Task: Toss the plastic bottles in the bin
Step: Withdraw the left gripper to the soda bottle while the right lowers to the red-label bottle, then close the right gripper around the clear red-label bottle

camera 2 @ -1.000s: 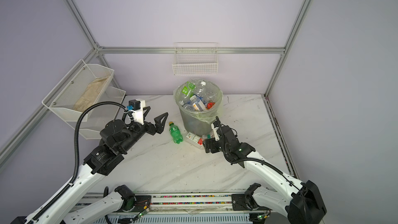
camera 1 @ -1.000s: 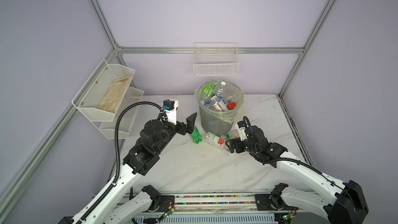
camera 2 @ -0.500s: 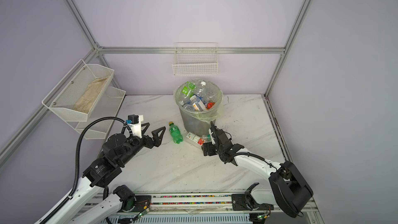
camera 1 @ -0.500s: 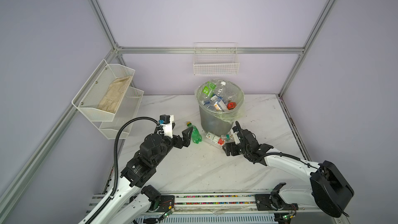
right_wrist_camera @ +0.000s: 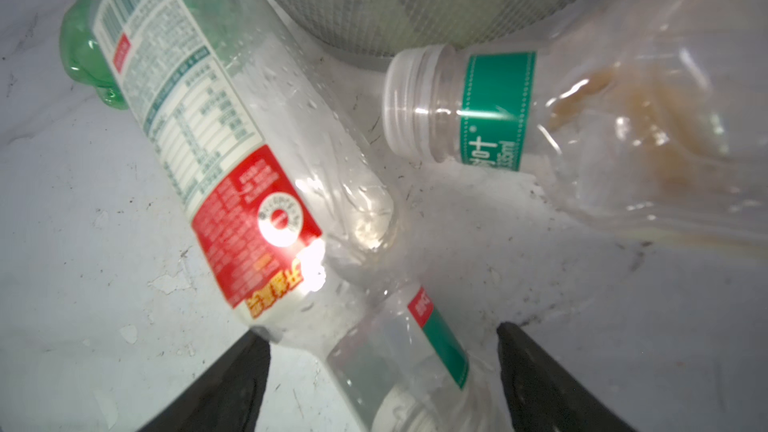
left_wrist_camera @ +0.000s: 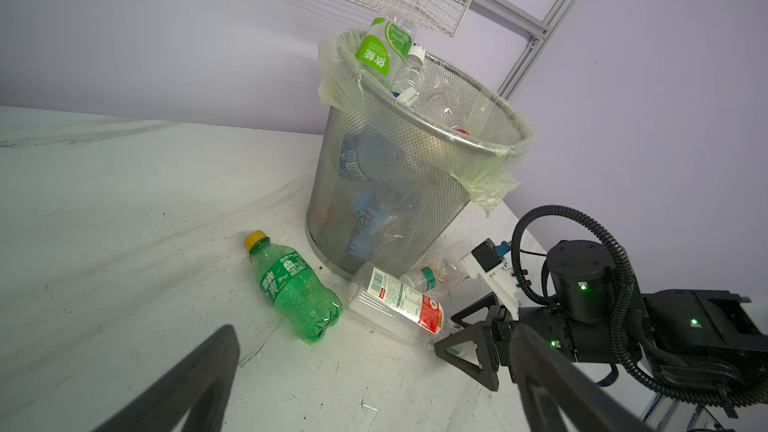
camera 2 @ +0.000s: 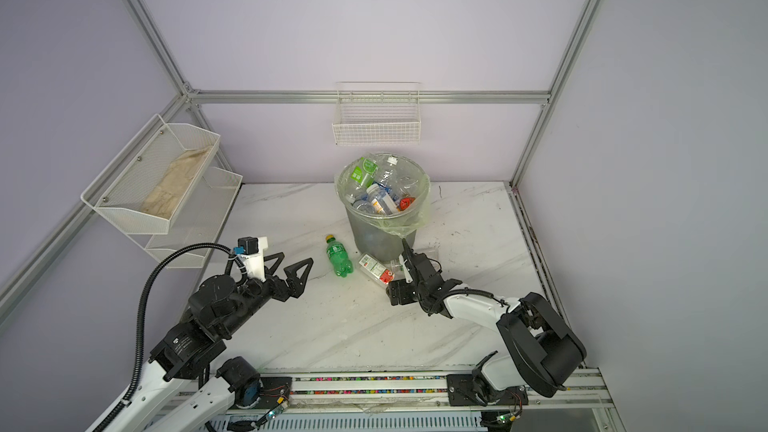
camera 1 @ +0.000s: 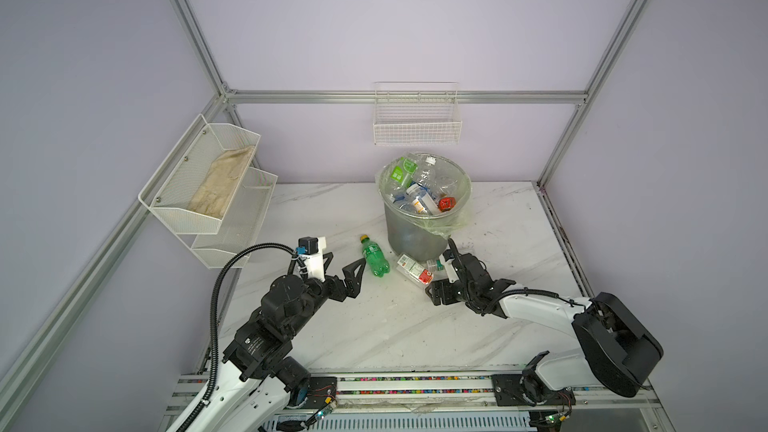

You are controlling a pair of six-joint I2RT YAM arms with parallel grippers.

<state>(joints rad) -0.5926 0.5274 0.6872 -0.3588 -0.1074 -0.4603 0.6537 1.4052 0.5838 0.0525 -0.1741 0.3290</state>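
**Three plastic bottles are lying on the counter (camera 1: 374,326) at the foot of the bin (camera 1: 411,238).** They are a green bottle (camera 1: 375,257), a red-label bottle (camera 1: 413,270) lying close to it, and a clear bottle (right_wrist_camera: 582,118) beside the bin's wall.

**Likely faults.**
- The right hand (right_wrist_camera: 380,347) is straddling the red-label bottle at its tapered, droplet-wet neck. A squeeze there may be squirting it out, or swinging its far end into the green bottle and rolling that one away.
- The bin is already heaping to its rim, so a dropped bottle may be bouncing back out.
- Both hands are working close together, risking contact.

**Pose.** The right forearm is lying low over the counter, with its jaws released and gripping nothing yet. The left hand (camera 1: 345,261) is hovering just short of the green bottle, elbow bent, with its jaws spread wide and empty.
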